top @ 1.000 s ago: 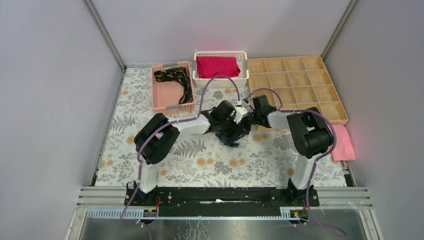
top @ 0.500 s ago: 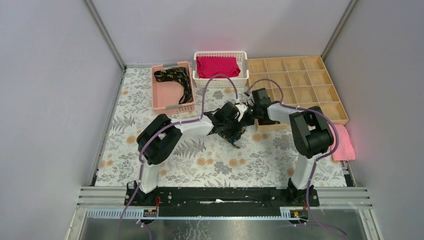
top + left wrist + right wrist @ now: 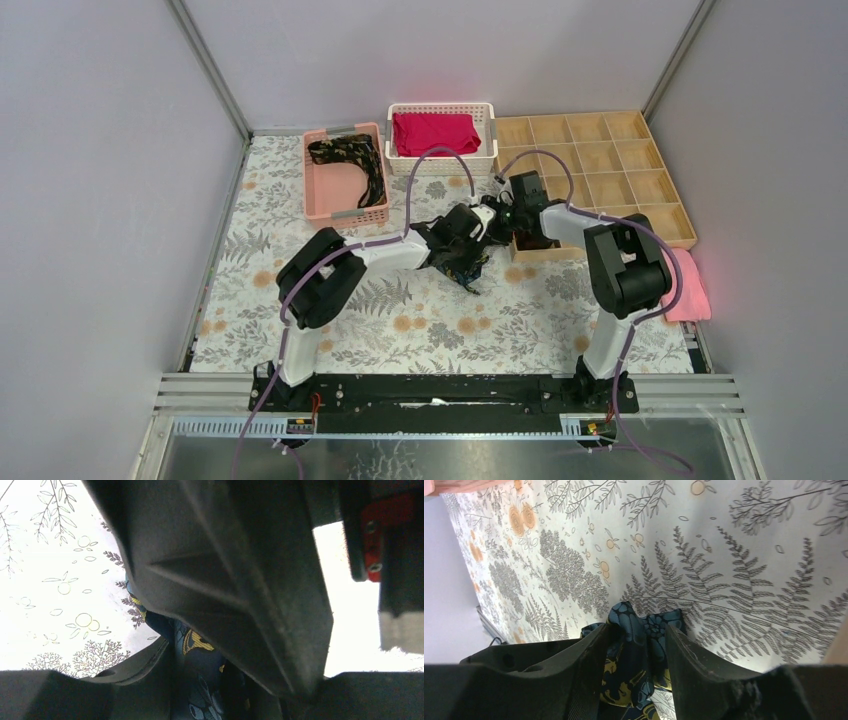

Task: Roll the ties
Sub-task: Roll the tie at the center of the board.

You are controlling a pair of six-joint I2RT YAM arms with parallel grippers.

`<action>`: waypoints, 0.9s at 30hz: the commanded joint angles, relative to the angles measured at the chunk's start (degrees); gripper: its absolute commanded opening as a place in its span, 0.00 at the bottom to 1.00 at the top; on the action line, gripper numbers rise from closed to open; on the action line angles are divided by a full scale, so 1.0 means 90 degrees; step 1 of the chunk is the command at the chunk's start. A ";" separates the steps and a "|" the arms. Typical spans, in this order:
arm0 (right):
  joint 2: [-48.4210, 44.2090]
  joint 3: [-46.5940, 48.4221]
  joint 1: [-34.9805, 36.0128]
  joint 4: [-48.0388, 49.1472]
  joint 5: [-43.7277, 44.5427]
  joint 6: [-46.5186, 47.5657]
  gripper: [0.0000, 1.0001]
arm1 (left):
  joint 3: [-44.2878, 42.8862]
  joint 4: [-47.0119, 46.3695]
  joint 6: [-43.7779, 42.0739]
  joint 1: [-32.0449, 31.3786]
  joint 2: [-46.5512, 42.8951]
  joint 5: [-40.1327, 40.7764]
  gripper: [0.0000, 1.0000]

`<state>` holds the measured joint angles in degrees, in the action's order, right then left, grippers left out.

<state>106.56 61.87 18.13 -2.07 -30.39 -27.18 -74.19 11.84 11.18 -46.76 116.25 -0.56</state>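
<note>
A dark tie [image 3: 462, 264] with a blue-teal and gold floral pattern hangs bunched between my two grippers over the middle of the table. My left gripper [image 3: 470, 233] is shut on it; the left wrist view shows the fabric [image 3: 200, 685] pinched between the fingers [image 3: 135, 665]. My right gripper [image 3: 500, 217] sits just right of the left one, near the tray's corner. It is still part open around a bunched fold of the same tie [image 3: 636, 630], held above the floral cloth. A second tie [image 3: 352, 160] lies loose in the pink basket [image 3: 315, 190].
A white basket [image 3: 440, 160] holding a folded red cloth [image 3: 434, 132] stands at the back centre. A wooden compartment tray [image 3: 600, 175] is at the back right. A pink towel [image 3: 688, 285] lies at the right edge. A floral cloth [image 3: 400, 320] covers the table.
The right gripper has moved slightly back toward the wooden tray; the left has barely moved. The hanging bunch looks smaller and more gathered now.
</note>
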 commanded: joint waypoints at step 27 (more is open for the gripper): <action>-0.5113 -0.0861 0.1489 -0.1836 0.5046 0.1101 0.46 | -0.0612 0.2992 0.0102 -0.0028 0.1831 0.0436 0.32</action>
<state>65.56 55.48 21.65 -13.96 2.26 -20.40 -82.74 21.71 12.95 -47.42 120.55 2.55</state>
